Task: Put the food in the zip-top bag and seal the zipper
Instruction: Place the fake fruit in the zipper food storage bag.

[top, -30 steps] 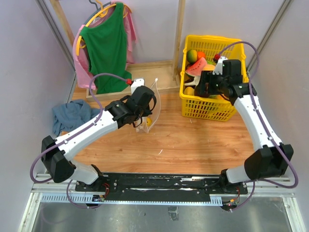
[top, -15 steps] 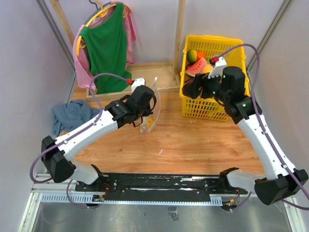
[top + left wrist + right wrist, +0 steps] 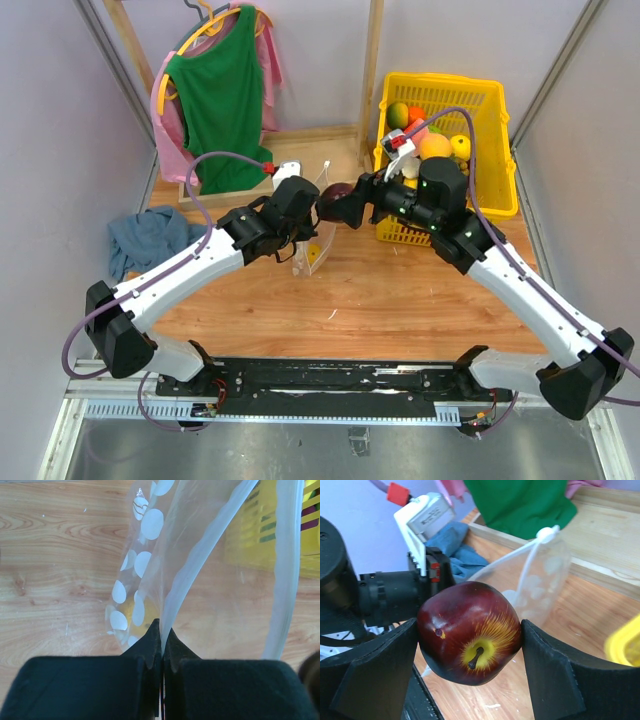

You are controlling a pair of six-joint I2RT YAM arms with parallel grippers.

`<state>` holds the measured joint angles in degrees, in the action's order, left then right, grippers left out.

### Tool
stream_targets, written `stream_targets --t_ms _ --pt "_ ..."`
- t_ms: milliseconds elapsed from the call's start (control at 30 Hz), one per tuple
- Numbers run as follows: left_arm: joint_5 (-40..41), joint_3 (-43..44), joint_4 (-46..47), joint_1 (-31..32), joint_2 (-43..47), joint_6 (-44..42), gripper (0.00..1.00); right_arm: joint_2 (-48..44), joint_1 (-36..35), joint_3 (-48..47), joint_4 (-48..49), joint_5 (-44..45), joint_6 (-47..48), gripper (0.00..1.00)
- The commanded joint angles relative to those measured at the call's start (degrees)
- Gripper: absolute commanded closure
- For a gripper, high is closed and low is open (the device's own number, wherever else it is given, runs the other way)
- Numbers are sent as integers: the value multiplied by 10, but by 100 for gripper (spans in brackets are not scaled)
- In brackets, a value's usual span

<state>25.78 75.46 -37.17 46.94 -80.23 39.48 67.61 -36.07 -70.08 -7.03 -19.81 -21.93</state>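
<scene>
Two arms bolted at the near edge of a wooden worktop point(image 3: 400, 300) are reaching inward toward its middle. The left fingers point(image 3: 161, 645) are pressing fully together, pinching one lip of the zip-top bag point(image 3: 150, 555), a clear pouch printed with white dots that is standing upright on the wood with its mouth gaping. The zipper point(image 3: 205, 555) is showing as a pale strip running up and away from the pinch, with the mouth's other edge curving off to the side, unsealed. A yellow fruit point(image 3: 131, 615) is lying at the bottom of the pouch, seen through the plastic. Just beside the bag's mouth, on its right in the overhead view, the right fingers point(image 3: 385, 670) are standing wide apart and clamping the dark purple-red fruit point(image 3: 470, 632) from both sides, its stem end and a yellow patch facing the wrist camera; it is hanging in the air between the bag and the yellow basket point(image 3: 440, 82). Farther back, the basket is sitting at the right rear of the worktop, holding an orange round fruit point(image 3: 434, 146), a yellow round fruit point(image 3: 459, 146) and a green-orange mango point(image 3: 398, 113). A crumpled blue cloth point(image 3: 145, 238) is lying at the left edge, and a green shirt point(image 3: 220, 100) is hanging over a pink garment point(image 3: 165, 120) against the far wall.
</scene>
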Motion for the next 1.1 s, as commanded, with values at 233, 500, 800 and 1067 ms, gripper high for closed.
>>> stream_targets --t_ms 233,500,800,1067 --pt "-9 11 21 -4 10 8 100 52 -24 34 67 56 -13 81" --pt "-14 2 29 -4 21 7 100 76 -24 31 51 66 9 69" --pt "-20 -3 32 -4 24 12 100 76 -24 28 45 57 20 23" --pt "-23 -9 34 -4 23 17 100 63 -24 26 42 58 26 3"
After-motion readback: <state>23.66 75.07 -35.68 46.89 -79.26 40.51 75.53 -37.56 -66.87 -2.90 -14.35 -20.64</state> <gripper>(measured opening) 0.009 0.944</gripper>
